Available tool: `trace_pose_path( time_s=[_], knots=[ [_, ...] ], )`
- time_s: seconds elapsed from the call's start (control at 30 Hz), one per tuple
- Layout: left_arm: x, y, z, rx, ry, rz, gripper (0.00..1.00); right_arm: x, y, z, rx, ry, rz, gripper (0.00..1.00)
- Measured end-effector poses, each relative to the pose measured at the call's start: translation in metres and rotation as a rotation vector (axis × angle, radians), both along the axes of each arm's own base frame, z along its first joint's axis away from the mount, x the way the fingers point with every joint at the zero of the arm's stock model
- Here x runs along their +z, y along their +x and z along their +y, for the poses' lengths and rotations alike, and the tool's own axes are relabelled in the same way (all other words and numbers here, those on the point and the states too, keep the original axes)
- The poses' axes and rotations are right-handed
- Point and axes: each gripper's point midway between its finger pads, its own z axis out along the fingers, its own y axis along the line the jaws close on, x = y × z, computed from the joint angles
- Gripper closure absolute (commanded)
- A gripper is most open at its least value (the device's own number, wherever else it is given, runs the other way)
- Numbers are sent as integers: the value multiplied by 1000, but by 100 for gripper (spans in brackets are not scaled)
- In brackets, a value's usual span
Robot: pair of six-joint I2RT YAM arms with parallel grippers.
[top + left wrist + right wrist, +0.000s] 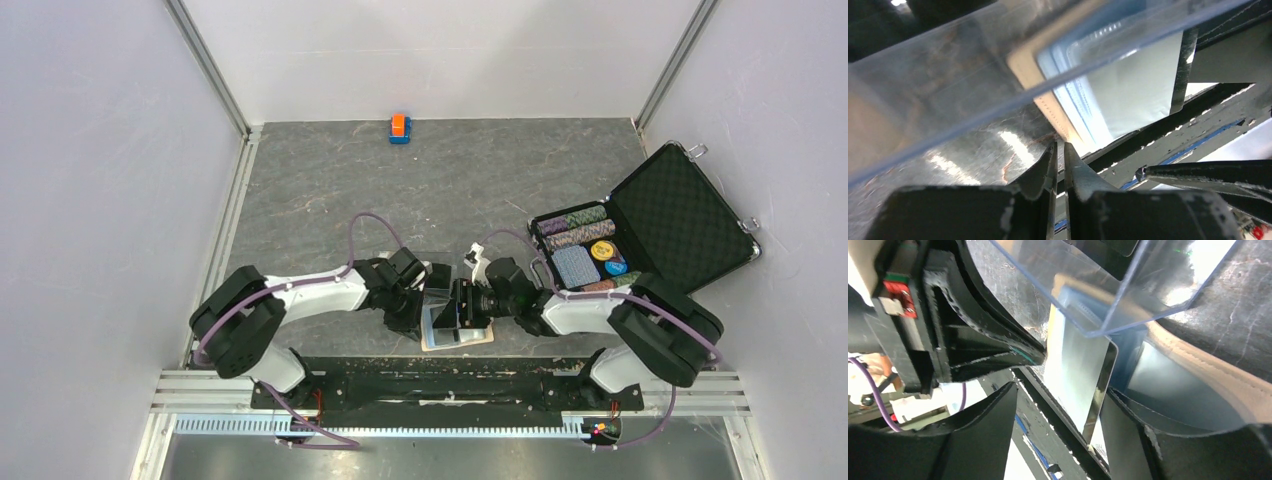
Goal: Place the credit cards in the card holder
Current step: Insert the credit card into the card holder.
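Note:
The tan card holder (478, 338) lies flat by the table's near edge, between both grippers. A light blue credit card (443, 319) sticks out of it at a tilt. In the left wrist view my left gripper (1061, 147) is shut, its tips empty beside the tan edge of the card holder (1024, 65), with the light blue card (1128, 95) beyond. In the right wrist view my right gripper (1060, 390) is open wide. The light blue card (1078, 375) stands between its fingers, close to the right finger (1133, 440), and its far end is in the holder (1208, 375). Other cards are hidden.
A clear plastic box (948, 90) hangs over the holder and also shows in the right wrist view (1088, 285). An open black case (680, 215) with poker chips and a blue deck (575, 266) stands at the right. A small orange-and-blue block (399, 127) sits at the back. The black base rail (450, 385) runs just in front of the holder.

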Motion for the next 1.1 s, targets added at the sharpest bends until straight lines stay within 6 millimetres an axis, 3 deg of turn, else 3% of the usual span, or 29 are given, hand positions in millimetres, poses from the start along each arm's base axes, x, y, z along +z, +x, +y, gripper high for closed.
trace_pose_path(
  time_s=[0.17, 0.33, 0.63, 0.7, 0.83, 1.1],
  knots=[
    [15, 10, 7, 27, 6, -87, 65, 5, -1, -7, 13, -51, -34, 21],
    [31, 14, 3, 42, -43, -125, 57, 6, -2, -12, 13, -72, -46, 21],
    [27, 14, -11, 112, -130, -85, 55, -5, -6, -14, 27, -86, -28, 63],
    [22, 12, -12, 130, -135, -64, 55, -9, -9, -14, 31, -84, -8, 63],
    [15, 10, -14, 158, -156, -36, 55, -10, -11, -14, 36, -76, 8, 56],
    [14, 10, -23, 195, -203, 1, 63, 0, -13, -15, 52, -75, -14, 23]
  ],
)
